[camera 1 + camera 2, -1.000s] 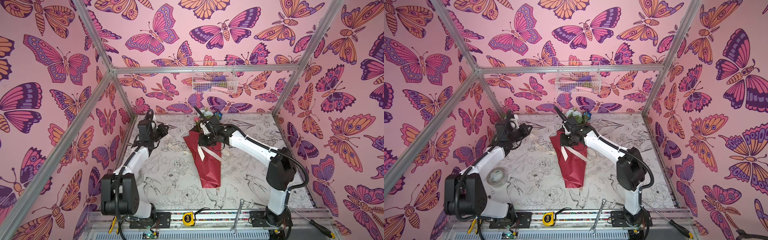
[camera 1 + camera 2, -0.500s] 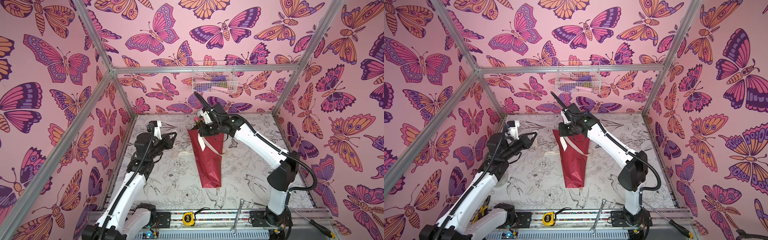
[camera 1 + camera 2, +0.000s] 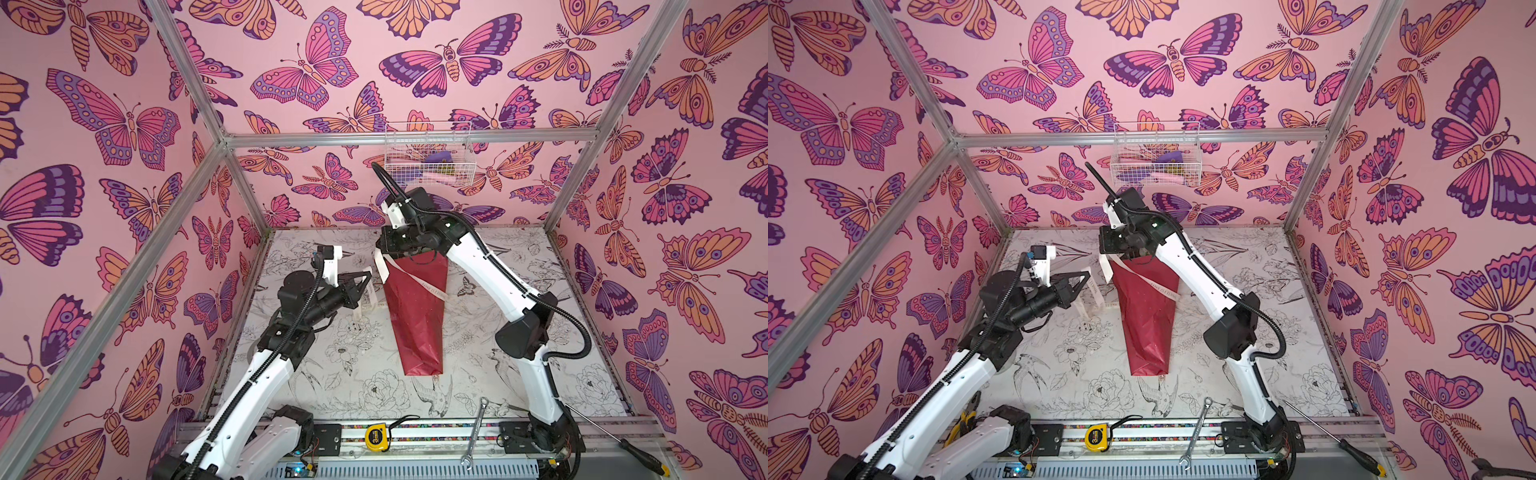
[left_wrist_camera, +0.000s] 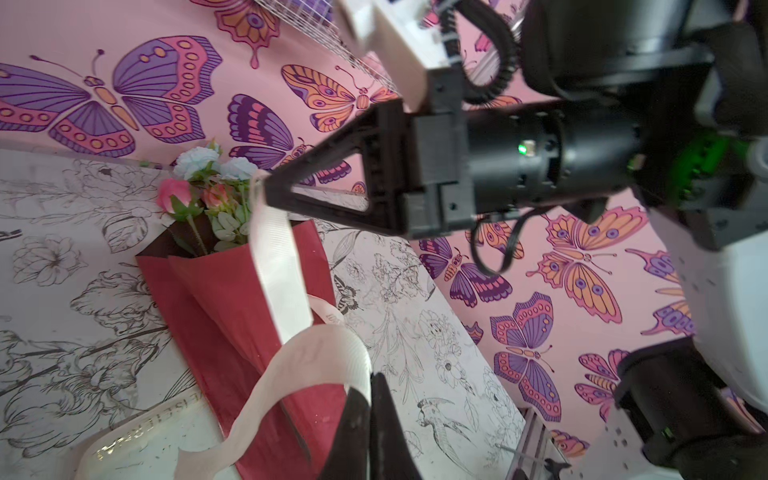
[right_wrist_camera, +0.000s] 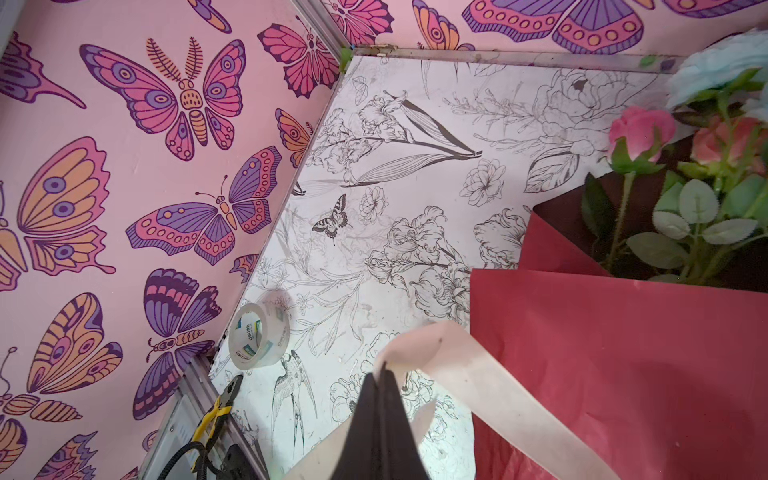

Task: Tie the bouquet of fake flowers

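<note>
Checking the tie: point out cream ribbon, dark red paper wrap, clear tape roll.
cream ribbon (image 4: 282,266): left wrist view, hanging strip.
dark red paper wrap (image 3: 415,316): in a top view, mid-cone.
clear tape roll (image 5: 274,328): right wrist view, outer band.

Both top views: high at the cell's front, looking steeply down over the whole table (image 3: 357,386). Wrist views: close, low, both sharing the bouquet of fake flowers (image 4: 232,299) and ribbon (image 4: 282,266).
</note>
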Robot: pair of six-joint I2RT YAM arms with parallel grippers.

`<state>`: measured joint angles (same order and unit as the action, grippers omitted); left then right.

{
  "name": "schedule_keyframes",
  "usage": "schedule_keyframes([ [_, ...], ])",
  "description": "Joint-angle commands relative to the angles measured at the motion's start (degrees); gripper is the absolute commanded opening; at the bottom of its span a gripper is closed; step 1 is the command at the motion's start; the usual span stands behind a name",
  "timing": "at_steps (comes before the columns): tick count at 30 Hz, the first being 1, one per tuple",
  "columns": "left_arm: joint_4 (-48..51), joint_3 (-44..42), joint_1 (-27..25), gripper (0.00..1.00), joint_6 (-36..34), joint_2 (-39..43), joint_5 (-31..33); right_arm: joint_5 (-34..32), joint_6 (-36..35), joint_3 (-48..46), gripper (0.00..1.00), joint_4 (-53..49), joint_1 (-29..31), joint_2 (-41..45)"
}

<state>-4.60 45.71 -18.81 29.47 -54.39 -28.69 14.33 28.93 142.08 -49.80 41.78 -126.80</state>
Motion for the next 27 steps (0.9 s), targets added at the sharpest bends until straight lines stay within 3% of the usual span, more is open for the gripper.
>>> schedule_keyframes([
  [1,-3.77,2.69,-2.99,0.00,-6.00,-1.27,-3.13,2.45,2.22,1.14,0.00,4.59,0.30,-1.39],
  [7,-6.39,5.32,-8.15,0.00,-13.48,-5.17,-7.17,9.83,8.25,-1.37,0.00,15.64,0.77,-5.36],
  [14,-8.89,6.41,-10.09,0.00,-18.72,-9.59,-10.25,14.03,7.59,-2.60,0.00,15.59,4.38,-8.90],
  [18,-10.02,6.16,-10.11,0.00,-19.34,-11.85,-9.46,15.29,6.80,-9.59,0.00,16.15,6.56,-7.41],
  [20,-10.66,5.98,-10.11,0.00,-19.38,-12.93,-9.13,15.72,6.89,-13.38,0.06,16.65,7.13,-6.64],
  [24,-11.73,5.63,-10.10,0.00,-19.53,-14.97,-7.62,12.88,6.04,-18.50,0.30,14.82,6.84,-5.18],
  [27,-11.83,5.46,-10.03,0.00,-19.38,-16.10,-6.15,10.60,4.71,-19.13,0.37,12.90,5.73,-3.81],
])
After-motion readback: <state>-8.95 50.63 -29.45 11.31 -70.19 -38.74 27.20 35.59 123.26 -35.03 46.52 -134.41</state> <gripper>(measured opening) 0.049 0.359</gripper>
